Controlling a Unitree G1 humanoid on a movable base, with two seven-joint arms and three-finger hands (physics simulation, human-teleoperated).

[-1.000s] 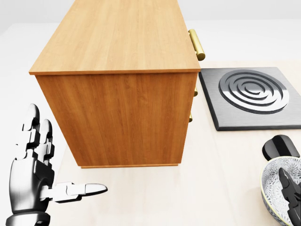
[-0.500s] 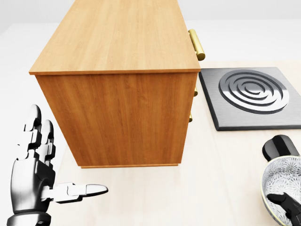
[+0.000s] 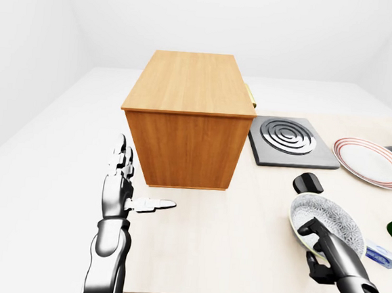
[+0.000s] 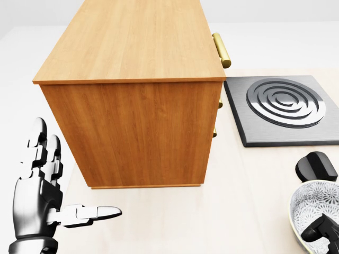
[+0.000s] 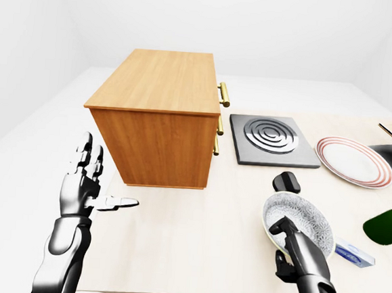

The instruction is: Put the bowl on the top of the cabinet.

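Plain white walls (image 3: 213, 19) and a white floor (image 3: 39, 154) are surrounding a pale wooden worktop (image 3: 228, 251), evenly lit

Clutter on the desk (image 3: 229, 237)
Hob plate (image 3: 291, 141) mid-desk; striped plate (image 3: 371, 162) toward the right edge, small black object (image 3: 308, 183) nearer the bottom edge.

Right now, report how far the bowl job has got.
Nothing is placed yet: the cabinet top is bare. In hand: the right hand has its fingers over the near rim of the bowl, which sits low by the table. The left hand is open. Lifting and placing remain.
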